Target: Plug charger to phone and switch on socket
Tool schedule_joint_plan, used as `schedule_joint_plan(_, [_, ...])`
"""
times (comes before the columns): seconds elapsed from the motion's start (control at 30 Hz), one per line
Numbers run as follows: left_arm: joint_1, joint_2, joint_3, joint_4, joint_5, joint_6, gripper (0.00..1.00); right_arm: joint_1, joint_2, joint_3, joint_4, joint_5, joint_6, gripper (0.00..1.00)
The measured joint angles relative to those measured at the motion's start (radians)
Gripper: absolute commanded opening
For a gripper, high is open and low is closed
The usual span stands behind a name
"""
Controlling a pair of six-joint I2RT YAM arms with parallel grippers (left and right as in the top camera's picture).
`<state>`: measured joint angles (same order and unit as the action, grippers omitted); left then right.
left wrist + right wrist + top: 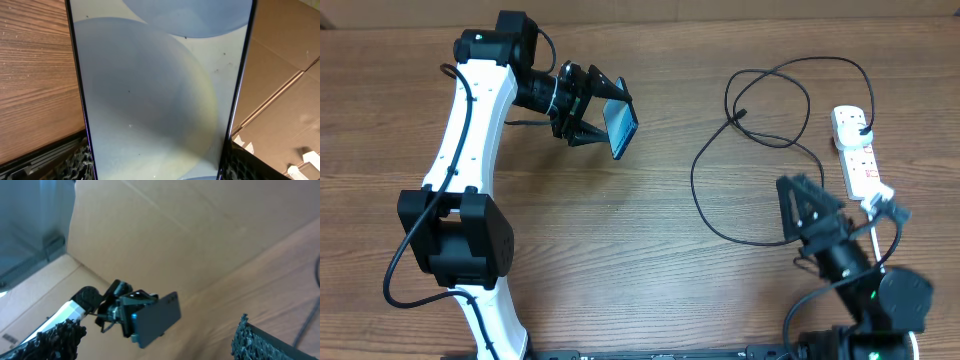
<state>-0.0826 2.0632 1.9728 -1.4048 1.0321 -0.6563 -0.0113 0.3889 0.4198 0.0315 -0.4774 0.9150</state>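
Phone [621, 126] clamped in left gripper [605, 116] above table [620, 235]

The table [620, 260] is brown wood or wood-look laminate, with fine straight grain and a dull satin finish. The phone [155, 100] has a smooth, glossy glass face with a few dust specks and a thin shiny dark frame; in the right wrist view its back looks matt grey. The fingers [80, 162] in the lower corners of the left wrist view are black, coarse and pitted. The charger [693, 180] is a thin black cable, matt and rubbery-looking. The socket [860, 150] is smooth white plastic with red-orange switches. The arm [470, 120] at upper left of the overhead view has a glossy white plastic shell and matt black joints. Cardboard [285, 90] at the right is plain brown and matt.
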Motion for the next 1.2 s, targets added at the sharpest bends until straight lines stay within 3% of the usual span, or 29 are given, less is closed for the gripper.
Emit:
schedule_joint_plan(0.13, [0.0,0.0,0.0,0.008,0.0,0.0,0.66,0.028,0.217,0.211,-0.09,-0.058,-0.03,0.99])
schedule_joint_plan(0.27, [0.0,0.0,0.0,0.012,0.0,0.0,0.66,0.152,0.37,0.356,-0.145,-0.082,-0.039,0.99])
schedule_joint_plan(0.5, [0.0,0.0,0.0,0.016,0.0,0.0,0.66,0.359,0.516,0.399,-0.111,-0.103,-0.03,1.0])
schedule_joint_plan(0.57, [0.0,0.0,0.001,0.015,0.0,0.0,0.66,0.378,0.565,0.399,-0.069,-0.103,-0.025,0.92])
schedule_joint_plan(0.67, [0.0,0.0,0.001,0.016,0.0,0.0,0.66,0.406,0.647,0.399,0.0,-0.082,-0.1,0.9])
schedule_joint_plan(0.93, [0.0,0.0,0.001,0.018,0.0,0.0,0.66,0.628,0.768,0.399,-0.005,0.288,-0.276,0.9])
schedule_joint_plan(1.2, [0.0,0.0,0.001,0.027,-0.015,0.0,0.67,0.841,0.863,0.412,0.01,0.701,-0.35,0.9])
